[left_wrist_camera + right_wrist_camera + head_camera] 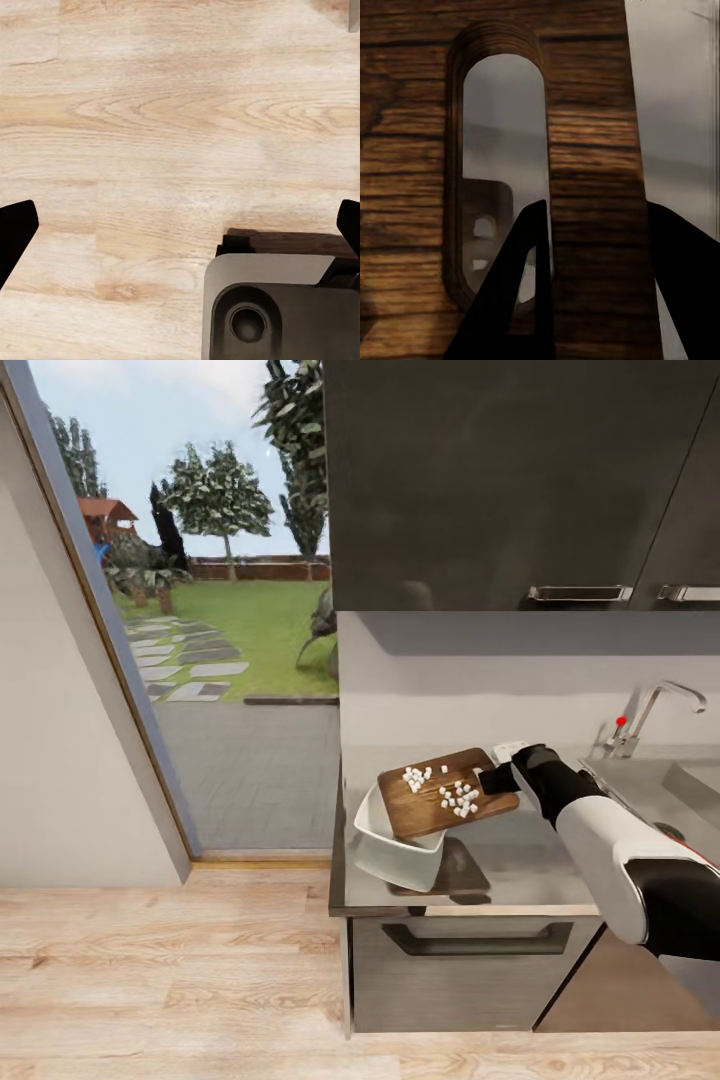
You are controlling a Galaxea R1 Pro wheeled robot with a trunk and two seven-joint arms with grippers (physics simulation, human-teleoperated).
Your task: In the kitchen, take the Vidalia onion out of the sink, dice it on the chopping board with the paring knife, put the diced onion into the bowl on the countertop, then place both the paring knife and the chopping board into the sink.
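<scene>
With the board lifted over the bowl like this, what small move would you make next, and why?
Probably tilt the chopping board more steeply toward the bowl. The right tool grips its handle end, its far end overhangs the bowl, yet the diced onion sits on the wood.

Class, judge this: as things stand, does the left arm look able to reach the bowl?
Probably not at once. The left gripper hangs open above the wood floor, away from the countertop. The bowl also sits partly under the chopping board held by the right gripper.
</scene>
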